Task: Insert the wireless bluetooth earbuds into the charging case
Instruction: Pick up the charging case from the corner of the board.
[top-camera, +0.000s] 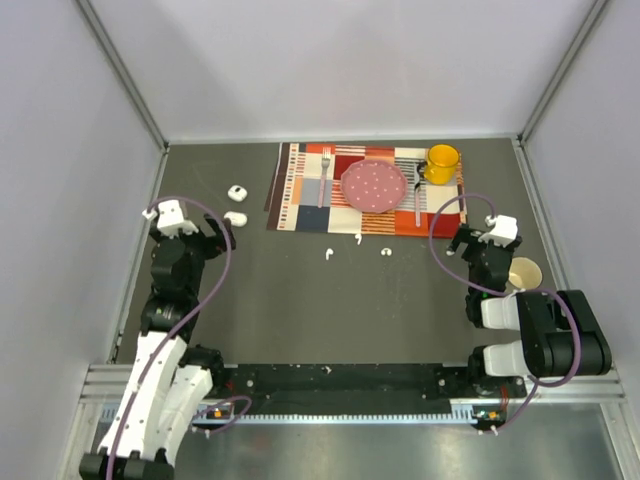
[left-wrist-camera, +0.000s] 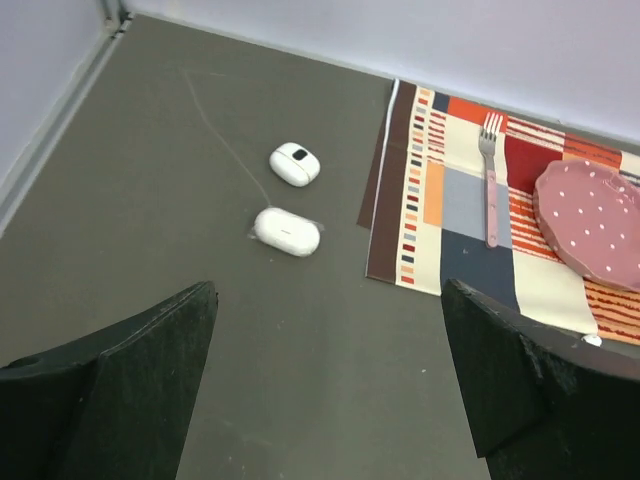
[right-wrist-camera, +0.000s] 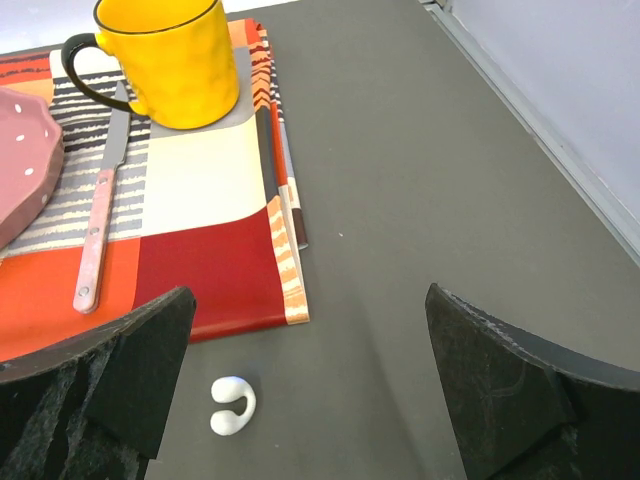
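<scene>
Two white pebble-like charging cases lie left of the placemat: the far one (top-camera: 237, 191) (left-wrist-camera: 295, 164) has a dark patch on top, the near one (top-camera: 236, 217) (left-wrist-camera: 287, 231) is plain and shut. Four tiny white earbuds (top-camera: 329, 254) (top-camera: 359, 238) (top-camera: 386, 251) lie on the dark table in front of the placemat. In the right wrist view a hook-shaped earbud (right-wrist-camera: 232, 405) lies low on the left, by the left finger. My left gripper (top-camera: 220, 235) (left-wrist-camera: 328, 295) is open and empty, short of the cases. My right gripper (top-camera: 460, 243) (right-wrist-camera: 308, 295) is open and empty.
A striped placemat (top-camera: 300, 205) at the back holds a pink dotted plate (top-camera: 374, 185), a fork (top-camera: 325, 175), a knife (top-camera: 418, 200) and a yellow mug (top-camera: 441, 163). A paper cup (top-camera: 524, 272) stands by the right arm. Grey walls close in three sides.
</scene>
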